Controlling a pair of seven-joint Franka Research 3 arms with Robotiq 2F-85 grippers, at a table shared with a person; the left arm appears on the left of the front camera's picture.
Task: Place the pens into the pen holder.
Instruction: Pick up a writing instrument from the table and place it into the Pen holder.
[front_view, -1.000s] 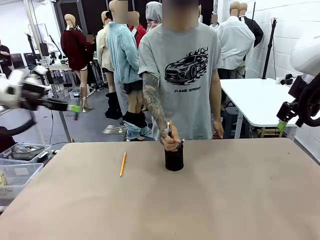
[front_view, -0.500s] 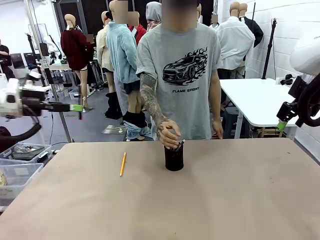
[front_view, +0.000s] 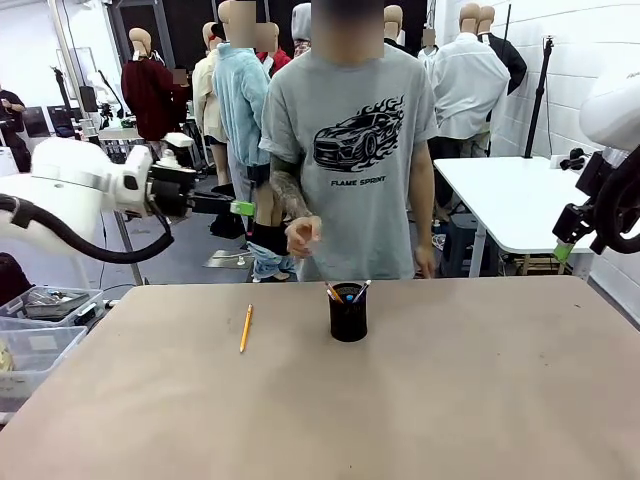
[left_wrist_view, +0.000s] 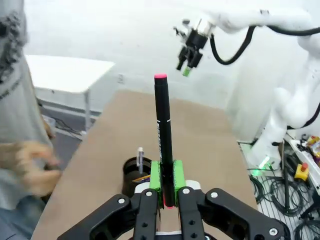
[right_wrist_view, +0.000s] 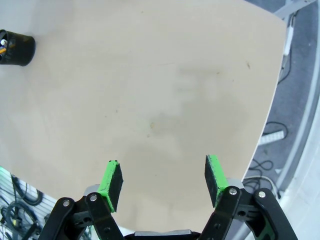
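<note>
As things lie now: partly done. The holder (front_view: 348, 315) stands near the far edge of the desk (front_view: 450, 400), about mid-width, with at least two pens (front_view: 360, 289) poking above its rim, one showing a blue bit.
Left to do: two more to go in, by my judgement, the pencil and the dark pen.
Pencil (front_view: 246, 328): yellow-orange, lying flat on the desk, apart from the holder on its left.
Dark pen (left_wrist_view: 163, 120): red-ended, up in the air, not yet over the holder.
Left gripper (left_wrist_view: 166, 172): clamped on the dark pen, which stands upright across the fingers with a red end up; raised well above the desk, left of the holder.
Right gripper (right_wrist_view: 163, 170): spread wide with nothing between the pads, off to the desk's right side, well apart from the holder.
Hand (front_view: 302, 236): the person's, raised before the shirt (front_view: 360, 140), above the holder and clear of it.
Writing: the shirt reads "FLAME SPRINT" under a flaming car drawing; print along the dark pen's barrel is too small to read.
</note>
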